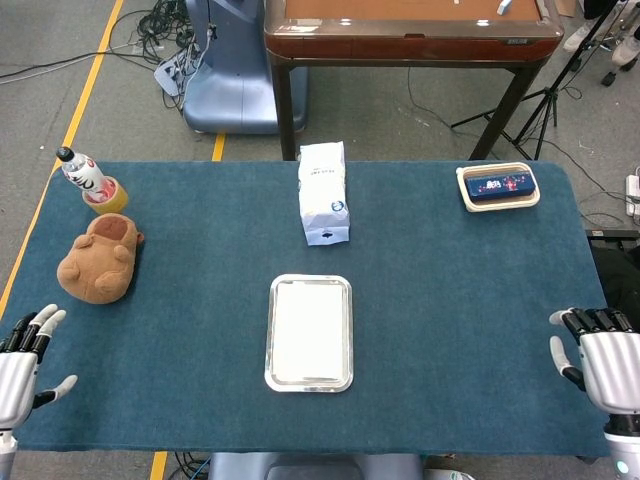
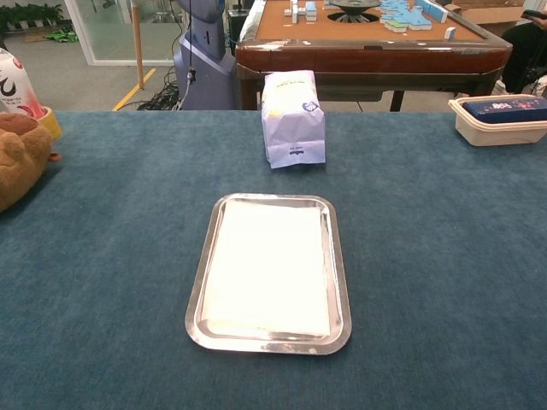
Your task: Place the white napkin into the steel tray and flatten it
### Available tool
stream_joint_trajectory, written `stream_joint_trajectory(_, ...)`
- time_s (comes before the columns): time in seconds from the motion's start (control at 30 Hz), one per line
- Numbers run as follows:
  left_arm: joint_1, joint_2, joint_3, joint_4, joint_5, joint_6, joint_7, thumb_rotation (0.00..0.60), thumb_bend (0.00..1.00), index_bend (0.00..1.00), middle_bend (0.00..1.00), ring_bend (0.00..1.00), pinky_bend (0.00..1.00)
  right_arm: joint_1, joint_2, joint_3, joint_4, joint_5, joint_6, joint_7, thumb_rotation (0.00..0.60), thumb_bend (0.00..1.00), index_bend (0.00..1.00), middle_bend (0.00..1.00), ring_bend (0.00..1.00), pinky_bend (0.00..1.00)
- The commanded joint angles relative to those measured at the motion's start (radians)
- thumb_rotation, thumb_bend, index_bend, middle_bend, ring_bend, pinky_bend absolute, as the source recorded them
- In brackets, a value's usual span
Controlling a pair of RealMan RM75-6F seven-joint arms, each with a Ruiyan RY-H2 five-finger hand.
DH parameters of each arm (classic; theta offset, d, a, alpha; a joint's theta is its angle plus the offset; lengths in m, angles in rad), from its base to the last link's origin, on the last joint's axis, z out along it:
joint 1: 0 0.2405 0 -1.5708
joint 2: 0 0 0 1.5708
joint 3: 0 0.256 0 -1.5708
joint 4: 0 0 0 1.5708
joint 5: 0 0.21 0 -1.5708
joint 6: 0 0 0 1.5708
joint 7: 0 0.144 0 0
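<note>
The white napkin (image 1: 310, 330) is being seen lying flat inside the steel tray (image 1: 271, 335), long axis near-to-far, midway between the left hand (image 1: 22, 360) and right hand (image 1: 605, 365), both being held open-fingered and empty.

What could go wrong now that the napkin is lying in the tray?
Not much looks risky. The napkin lies flat inside the tray, and both hands, left and right, are open at the table's near corners. If a hand swings back in, it might bump the tray or wrinkle the napkin. A draft might also lift the napkin, since nothing holds it down.
</note>
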Motion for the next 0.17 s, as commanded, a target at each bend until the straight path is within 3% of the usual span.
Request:
stream_joint_trajectory(0.03, -0.004, -0.002, 0.001, 0.002, -0.008, -0.013, 0.002, 0.600, 0.00, 0.15, 0.14, 0.12, 0.34, -0.005, 0.006, 0.013, 0.008, 0.010, -0.023, 0.018, 0.600, 0.44, 0.44, 0.47, 0.38, 0.31)
stream_joint_trajectory(0.17, -0.003, -0.003, 0.005, 0.000, -0.011, -0.019, 0.012, 0.600, 0.00, 0.15, 0.14, 0.12, 0.34, -0.004, 0.009, 0.021, 0.007, 0.018, -0.061, 0.028, 0.600, 0.44, 0.44, 0.47, 0.38, 0.31)
